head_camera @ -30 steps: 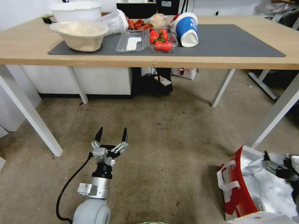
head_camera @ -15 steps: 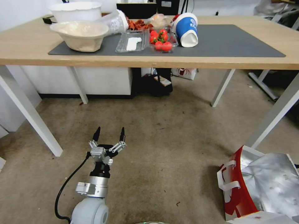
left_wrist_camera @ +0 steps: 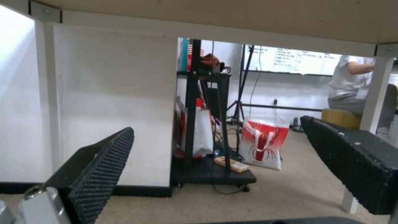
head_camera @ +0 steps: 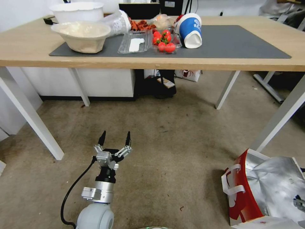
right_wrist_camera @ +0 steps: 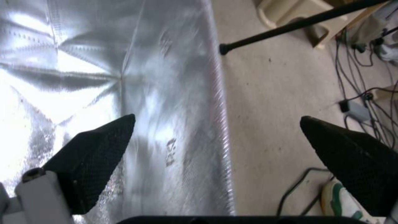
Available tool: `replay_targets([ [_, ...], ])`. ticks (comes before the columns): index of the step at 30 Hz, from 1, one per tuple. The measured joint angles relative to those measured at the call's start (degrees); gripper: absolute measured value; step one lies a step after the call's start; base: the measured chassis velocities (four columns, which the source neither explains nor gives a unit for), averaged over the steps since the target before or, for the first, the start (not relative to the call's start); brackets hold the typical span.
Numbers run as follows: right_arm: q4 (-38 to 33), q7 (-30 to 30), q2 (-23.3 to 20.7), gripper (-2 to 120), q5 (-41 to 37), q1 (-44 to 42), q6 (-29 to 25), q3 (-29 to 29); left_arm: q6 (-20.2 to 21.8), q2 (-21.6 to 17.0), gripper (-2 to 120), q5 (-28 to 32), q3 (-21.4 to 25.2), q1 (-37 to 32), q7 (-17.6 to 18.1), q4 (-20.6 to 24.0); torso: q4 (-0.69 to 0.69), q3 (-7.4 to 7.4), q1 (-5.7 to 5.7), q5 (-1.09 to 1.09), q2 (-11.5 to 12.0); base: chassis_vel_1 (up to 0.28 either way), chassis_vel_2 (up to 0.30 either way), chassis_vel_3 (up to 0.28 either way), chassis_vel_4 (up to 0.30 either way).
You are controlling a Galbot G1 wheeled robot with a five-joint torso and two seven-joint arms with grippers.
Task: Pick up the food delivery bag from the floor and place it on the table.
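Observation:
The food delivery bag (head_camera: 254, 187) stands on the floor (head_camera: 165, 149) at the lower right, its red side panel and white strap handles toward me and its crinkled silver foil on top. My right gripper (right_wrist_camera: 217, 118) hangs open above the bag's foil (right_wrist_camera: 104, 77) at its edge, one finger over foil and the other over carpet. My left gripper (head_camera: 115, 133) is open and empty, held low over the carpet in front of the table (head_camera: 190, 62), pointing under it (left_wrist_camera: 215, 124).
On the table's dark grey mat (head_camera: 228, 41) lie bowls (head_camera: 81, 35), tomatoes (head_camera: 163, 39) and a tipped blue-and-white cup (head_camera: 190, 30). White table legs (head_camera: 31, 121) (head_camera: 279, 117) flank the floor space. A black cart (left_wrist_camera: 207, 124) stands under the table. Cables (right_wrist_camera: 365, 77) and a stand leg (right_wrist_camera: 290, 26) lie beside the bag.
My right gripper, seen dark over the bag's upper right a second ago, has left that spot. The left gripper shifted slightly and stays open. The bag has not moved.

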State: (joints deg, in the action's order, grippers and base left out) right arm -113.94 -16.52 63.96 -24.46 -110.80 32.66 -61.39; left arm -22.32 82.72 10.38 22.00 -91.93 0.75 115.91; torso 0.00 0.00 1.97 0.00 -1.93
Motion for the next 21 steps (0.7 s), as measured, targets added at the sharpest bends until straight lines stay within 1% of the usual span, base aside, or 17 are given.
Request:
replay_targets([
  [7,1.8,0.5,-0.3,99,0.7,0.7,-0.1,0.8,0.1,0.9,100,-0.4,-0.7,-0.1,0.0,-0.1,0.00,0.00,0.00,0.00,0.0,0.000,0.000,0.000,0.000],
  [9,2.3,1.3,-0.5,91,0.6,0.9,-0.1,0.8,0.1,1.1,100,-0.4,-0.8,-0.2,0.0,-0.1,0.00,0.00,0.00,0.00,0.0,0.000,0.000,0.000,0.000],
  [10,2.5,1.6,-0.6,88,0.6,1.0,-0.1,0.7,0.1,1.2,100,-0.5,-0.8,-0.1,0.1,-0.1,0.00,0.00,0.00,0.00,0.0,0.000,0.000,0.000,0.000],
  [11,2.5,1.6,-0.6,88,0.6,1.0,-0.1,0.7,0.1,1.2,100,-0.5,-0.8,-0.1,0.1,-0.1,0.00,0.00,0.00,0.00,0.0,0.000,0.000,0.000,0.000],
  [13,2.9,2.5,-0.8,80,0.4,1.1,-0.1,0.4,0.2,1.3,100,-0.5,-0.8,-0.1,0.1,-0.1,0.00,0.00,0.00,0.00,0.0,0.000,0.000,0.000,0.000],
  [14,2.9,2.5,-0.8,80,0.4,1.1,-0.1,0.4,0.2,1.3,100,-0.5,-0.8,-0.1,0.1,-0.1,0.00,0.00,0.00,0.00,0.0,0.000,0.000,0.000,0.000],
  [16,3.1,3.2,-0.8,68,0.1,1.2,0.3,0.2,0.3,1.3,100,-0.5,-0.8,0.0,0.1,-0.1,0.01,0.00,0.00,0.00,0.0,0.000,0.000,0.000,0.000],
  [18,3.2,3.3,-0.8,61,-0.1,1.3,0.6,0.1,0.3,1.3,100,-0.5,-0.8,0.0,0.1,-0.1,0.00,0.00,0.00,0.00,0.0,0.000,0.000,0.000,0.000],
  [19,3.2,3.3,-0.8,61,-0.1,1.3,0.6,0.1,0.3,1.3,100,-0.5,-0.8,0.0,0.1,-0.1,0.00,0.00,0.00,0.00,0.0,0.000,0.000,0.000,0.000],
  [20,3.4,3.3,-0.7,55,-0.2,1.4,0.7,0.1,0.4,1.2,100,-0.4,-0.7,0.0,0.1,-0.1,0.00,0.00,0.00,0.00,0.0,0.000,0.000,0.000,0.000],
  [21,3.4,3.3,-0.7,52,-0.2,1.5,0.9,0.2,0.4,1.2,100,-0.4,-0.7,0.0,0.1,-0.1,0.00,0.00,0.00,0.00,0.0,0.000,0.000,0.000,0.000],
])
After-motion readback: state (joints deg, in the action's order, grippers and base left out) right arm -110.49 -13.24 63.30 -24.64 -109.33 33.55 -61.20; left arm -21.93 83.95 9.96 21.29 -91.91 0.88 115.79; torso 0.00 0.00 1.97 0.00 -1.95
